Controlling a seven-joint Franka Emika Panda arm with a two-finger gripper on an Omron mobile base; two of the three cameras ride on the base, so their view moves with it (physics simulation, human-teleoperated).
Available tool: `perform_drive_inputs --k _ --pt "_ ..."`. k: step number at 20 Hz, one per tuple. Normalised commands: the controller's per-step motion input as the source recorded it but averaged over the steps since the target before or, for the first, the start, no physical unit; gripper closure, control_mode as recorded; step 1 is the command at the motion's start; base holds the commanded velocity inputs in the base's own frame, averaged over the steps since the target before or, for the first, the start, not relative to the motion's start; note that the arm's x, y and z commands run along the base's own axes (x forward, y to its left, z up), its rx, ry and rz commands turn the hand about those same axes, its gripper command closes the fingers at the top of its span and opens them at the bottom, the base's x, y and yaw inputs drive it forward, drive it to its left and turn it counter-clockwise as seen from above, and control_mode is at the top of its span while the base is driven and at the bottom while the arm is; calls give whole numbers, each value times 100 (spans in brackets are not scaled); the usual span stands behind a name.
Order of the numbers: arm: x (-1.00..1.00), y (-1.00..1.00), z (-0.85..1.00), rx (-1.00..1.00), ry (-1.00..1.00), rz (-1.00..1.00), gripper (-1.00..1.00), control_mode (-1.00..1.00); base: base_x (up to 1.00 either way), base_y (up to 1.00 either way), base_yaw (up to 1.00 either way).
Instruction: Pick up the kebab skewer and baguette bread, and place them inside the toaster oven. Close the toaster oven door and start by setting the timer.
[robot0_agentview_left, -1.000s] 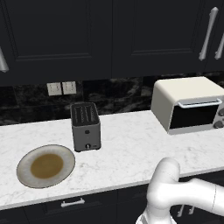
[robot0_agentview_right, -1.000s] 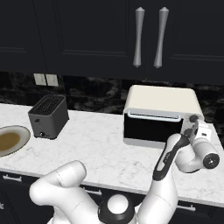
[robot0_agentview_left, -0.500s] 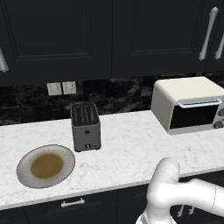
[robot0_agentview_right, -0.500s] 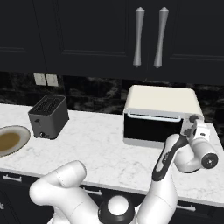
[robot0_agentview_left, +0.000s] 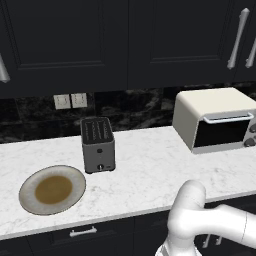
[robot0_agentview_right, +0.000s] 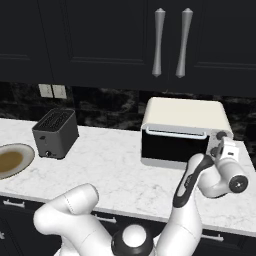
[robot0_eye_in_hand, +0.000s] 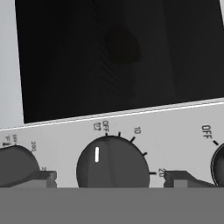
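From here I count one toaster oven (robot0_agentview_right: 183, 131) on the marble counter (robot0_agentview_right: 115, 165), standing at the right against the back wall, with its door (robot0_agentview_right: 174, 145) shut and the silver bar handle (robot0_agentview_right: 176, 132) along the top edge. I see one slot toaster (robot0_agentview_left: 98, 144) further left and one plate (robot0_agentview_left: 52, 189) near the left front edge, its brown centre bare.

In the hand view I count three knobs on the oven's control panel: a middle dial (robot0_eye_in_hand: 113, 162) with its white mark pointing at OFF, one partly cut off at the left (robot0_eye_in_hand: 15, 165) and one at the right edge (robot0_eye_in_hand: 218, 164).

My gripper (robot0_eye_in_hand: 111, 178) sits right at the panel, its two fingertips (robot0_eye_in_hand: 40, 177) spread wide on either side of the middle dial, not pinching it and holding nothing. In the right base view the gripper (robot0_agentview_right: 226, 151) is up against the oven's right front.
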Motion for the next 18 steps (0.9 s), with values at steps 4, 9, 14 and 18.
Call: perform_drive_inputs --k 4,9,14,18 --pt "0 12 0 0 0 -2 -100 -100 0 0 0" --pt "1 12 0 0 0 -4 -100 -100 0 0 0" --pt "31 0 -4 0 0 -5 -100 -100 0 0 0" --pt "13 0 -8 0 0 -4 -100 -100 0 0 0"
